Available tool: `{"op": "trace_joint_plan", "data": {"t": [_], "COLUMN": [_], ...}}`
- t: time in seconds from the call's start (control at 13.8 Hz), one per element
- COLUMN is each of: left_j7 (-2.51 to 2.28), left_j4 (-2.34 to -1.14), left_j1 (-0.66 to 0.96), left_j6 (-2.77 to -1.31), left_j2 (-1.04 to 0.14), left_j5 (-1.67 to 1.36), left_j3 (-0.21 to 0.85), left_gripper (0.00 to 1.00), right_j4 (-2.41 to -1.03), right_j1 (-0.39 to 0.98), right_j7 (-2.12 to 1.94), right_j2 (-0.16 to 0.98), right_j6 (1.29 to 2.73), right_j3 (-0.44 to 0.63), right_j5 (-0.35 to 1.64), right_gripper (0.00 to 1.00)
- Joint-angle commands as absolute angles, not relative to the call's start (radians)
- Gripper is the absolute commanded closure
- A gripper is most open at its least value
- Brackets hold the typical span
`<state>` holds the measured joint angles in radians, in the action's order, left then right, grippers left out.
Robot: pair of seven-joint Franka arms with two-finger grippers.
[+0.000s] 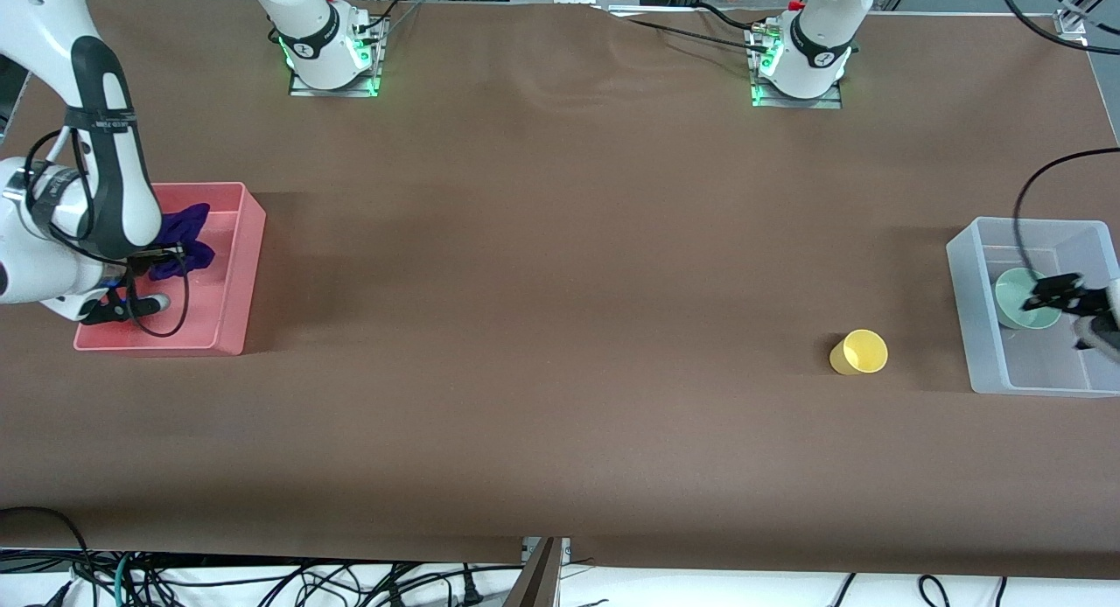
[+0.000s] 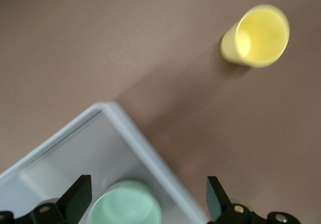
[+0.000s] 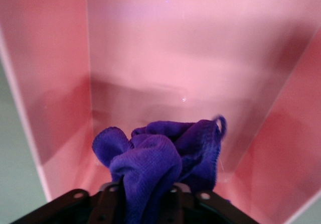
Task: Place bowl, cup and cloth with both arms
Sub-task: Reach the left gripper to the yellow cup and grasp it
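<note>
Fingers [image 2: 75, 196] of the left gripper [image 1: 1063, 299] are being held wide apart over the clear bin [image 1: 967, 266] at the left arm's end of the table, with nothing between them. The bowl [image 1: 1015, 296] is lying inside that bin, directly under the spread jaws, so the release is judged to be done. In the right wrist view the cloth [image 3: 160, 158] is being pinched between the fingers of the right gripper [image 1: 171, 255], bunched and wrinkled, its thin loop [image 3: 220, 123] sticking out at about 1 o'clock of the bundle. That gripper is being held over the pink tray [image 1: 249, 240] at the right arm's end of the table; whether the cloth is touching the tray floor cannot be told.

Only the cup [image 1: 859, 352] is being left unplaced: it is standing on the open table near the clear bin, at roughly 8 o'clock of the bowl in the front view. The next move is judged to call for the cloth being let go into the tray, and for the left gripper being lifted clear of the bin wall and brought over the cup.

Everything is being carried on a brown table cover [image 1: 560, 327], faintly rippled near the arm bases. Loose cables [image 1: 262, 581] are lying along the edge nearest the front camera.
</note>
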<state>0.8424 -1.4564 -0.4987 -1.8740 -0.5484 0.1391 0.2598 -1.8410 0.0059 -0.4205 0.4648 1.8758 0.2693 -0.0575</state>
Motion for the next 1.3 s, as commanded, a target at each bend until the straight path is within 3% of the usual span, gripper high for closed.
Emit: {"op": "trace_joint_plan", "data": {"t": [0.0, 0.22, 0.43, 0.51, 0.65, 0.72, 0.94, 1.23], "left_j7": [0.706, 0.542, 0.436, 0.433, 0.428, 0.426, 0.422, 0.422], "left_j4": [-1.491, -1.549, -1.551, -1.551, -1.551, -1.558, -1.575, -1.571], "left_j1": [-0.430, -0.347, -0.308, -0.298, -0.293, -0.293, -0.285, -0.290], "left_j6": [-1.920, -1.996, -2.068, -2.097, -2.135, -2.134, -2.135, -2.128], "left_j2": [-0.586, -0.592, -0.636, -0.647, -0.692, -0.709, -0.713, -0.701], "left_j5": [0.121, 0.121, 0.121, 0.121, 0.120, 0.120, 0.123, 0.123], "left_j3": [0.259, 0.259, 0.259, 0.258, 0.259, 0.258, 0.258, 0.258], "left_gripper": [0.00, 0.00, 0.01, 0.06, 0.20, 0.34, 1.00, 1.00], "right_j4": [-1.838, -1.690, -1.489, -1.442, -1.410, -1.396, -1.339, -1.362], "right_j1": [-0.003, 0.002, 0.006, 0.008, 0.008, 0.006, 0.006, 0.008], "right_j7": [-0.422, -0.423, -0.416, -0.414, -0.414, -0.414, -0.425, -0.401], "right_j2": [0.423, 0.353, 0.315, 0.301, 0.258, 0.246, 0.215, 0.154], "right_j6": [1.875, 1.746, 1.570, 1.533, 1.526, 1.537, 1.575, 1.579], "right_j3": [0.262, 0.244, 0.125, 0.092, 0.020, 0.002, 0.000, 0.000], "right_j5": [-0.049, -0.048, -0.049, -0.048, -0.052, -0.054, -0.051, -0.064], "right_gripper": [0.00, 0.00, 0.00, 0.00, 0.00, 0.00, 0.00, 0.00]}}
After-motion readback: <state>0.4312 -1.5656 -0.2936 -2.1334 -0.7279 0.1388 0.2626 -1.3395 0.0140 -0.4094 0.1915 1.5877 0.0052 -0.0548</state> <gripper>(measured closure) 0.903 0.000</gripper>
